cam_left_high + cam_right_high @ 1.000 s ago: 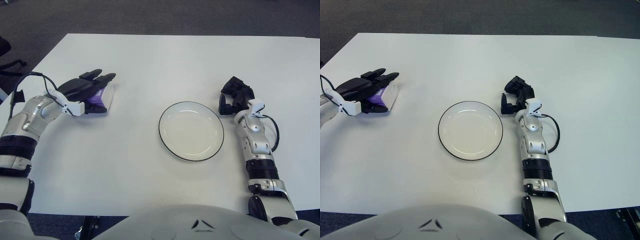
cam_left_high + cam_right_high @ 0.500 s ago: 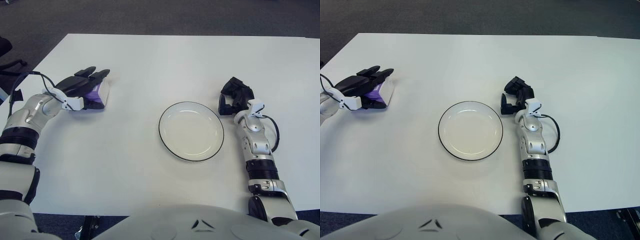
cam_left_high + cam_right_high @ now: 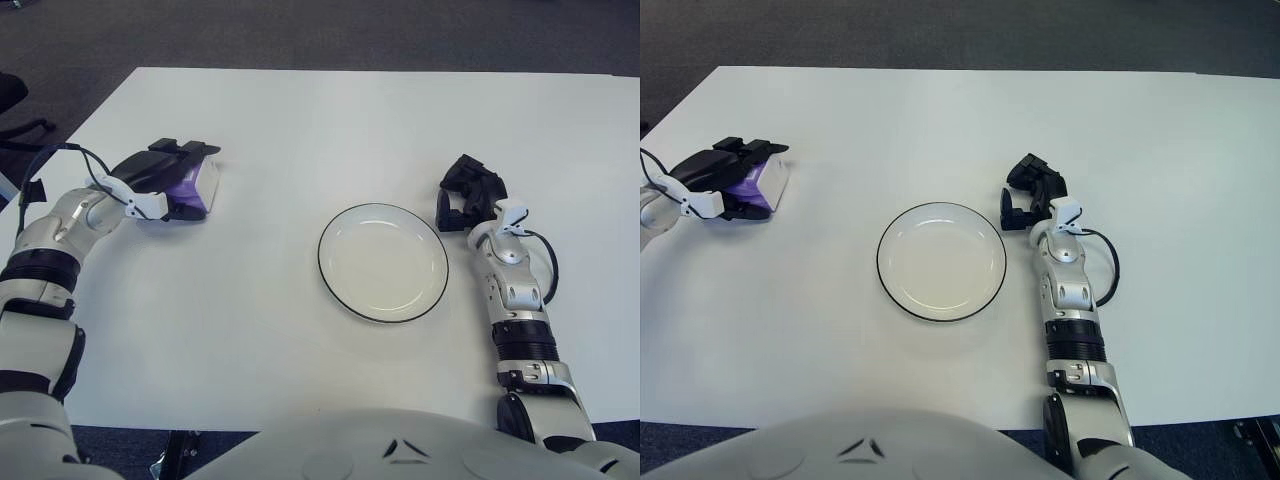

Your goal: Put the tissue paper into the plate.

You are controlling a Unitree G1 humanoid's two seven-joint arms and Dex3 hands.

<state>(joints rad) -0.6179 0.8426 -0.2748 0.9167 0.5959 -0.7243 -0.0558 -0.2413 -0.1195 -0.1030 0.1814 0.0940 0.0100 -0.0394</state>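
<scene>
no readable text, labels or numbers

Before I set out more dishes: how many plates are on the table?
1. The plate sits on the white table, between the left hand, which is closed over the tissue pack, and the right hand. Nothing looks able to hide another.

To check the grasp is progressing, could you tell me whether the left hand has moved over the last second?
Yes. The left hand, closed on the tissue pack, has drawn left and slightly up-frame, away from the plate.
</scene>
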